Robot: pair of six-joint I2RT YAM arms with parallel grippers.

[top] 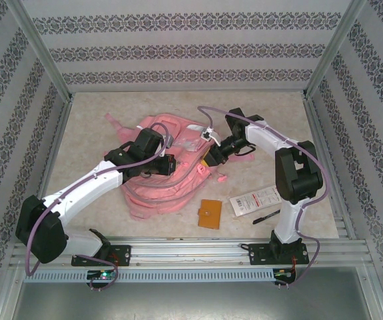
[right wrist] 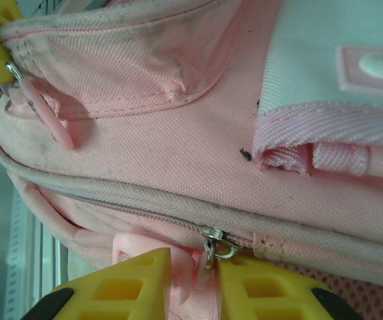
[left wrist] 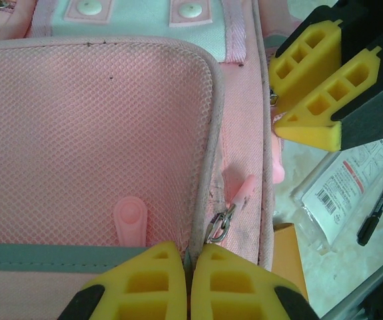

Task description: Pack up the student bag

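The bag lies flat in the middle of the desk, under both tools. Its zips look shut, so nothing can go in yet. I think the step now is opening a zip.

The left tool is squeezed almost shut. Its 2 fingers pinch a thin edge of the bag beside the mesh pocket. The front tab and its metal ring lie just past the tips, a little to the right. I think this tool holds the cloth so that the bag will not slide when the other tool pulls.

The right tool is narrow. The main tab and its metal ring sit between its 2 fingers, and the fingers are still closing on them. The long zip runs away from this tool on both sides. A pull along that line should open the big pocket. A pull up or sideways may just lift the bag, or the tab may slip out.

The 2 tools are close together over the same corner of the bag, so they could bump.

3 things lie on the desk behind the right tool, toward its base: a wallet, a packet and a pen. They lie apart from the bag, near enough to pick up once the bag is open.
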